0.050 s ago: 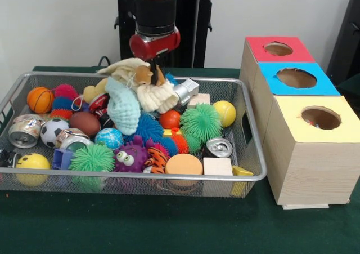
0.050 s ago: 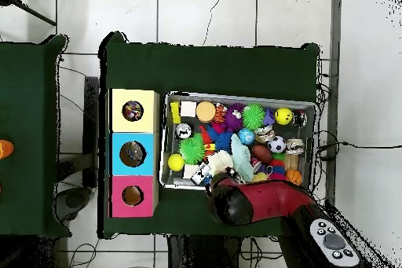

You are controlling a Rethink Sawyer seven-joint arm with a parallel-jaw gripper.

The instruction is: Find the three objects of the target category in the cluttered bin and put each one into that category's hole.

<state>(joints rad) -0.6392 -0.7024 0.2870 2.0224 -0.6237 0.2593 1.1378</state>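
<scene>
1. Taking the wire bin (image 1: 247, 178) as our landmark, we see along its near wall a yellow smiley ball (image 1: 32, 161), a green spiky ball (image 1: 91, 157), a purple googly-eyed toy (image 1: 131, 157), an orange disc (image 1: 184, 164) and a plain wooden cube (image 1: 217, 166).
2. In the bin's middle lie a soccer ball (image 1: 52, 131), a crushed can (image 1: 25, 132), a small globe ball (image 1: 108, 137) and a second green spiky ball (image 1: 201, 122), with a yellow ball (image 1: 225, 113) beside it.
3. Toward the bin's far wall a heap of pale gloves (image 1: 135, 93) rises above the clutter (cream and mint ones tangled together).
4. The gripper (image 1: 153, 74) reaches down onto that heap; we cannot tell whether its claw is released or clenched, since the cloth hides the tips.
5. Outside the bin, just beside its right end, stands the row of wooden boxes: yellow-topped box (image 1: 315, 152) nearest, blue-topped box (image 1: 296, 78) behind it, red-topped box (image 1: 277, 49) farthest, each with a round hole.
</scene>
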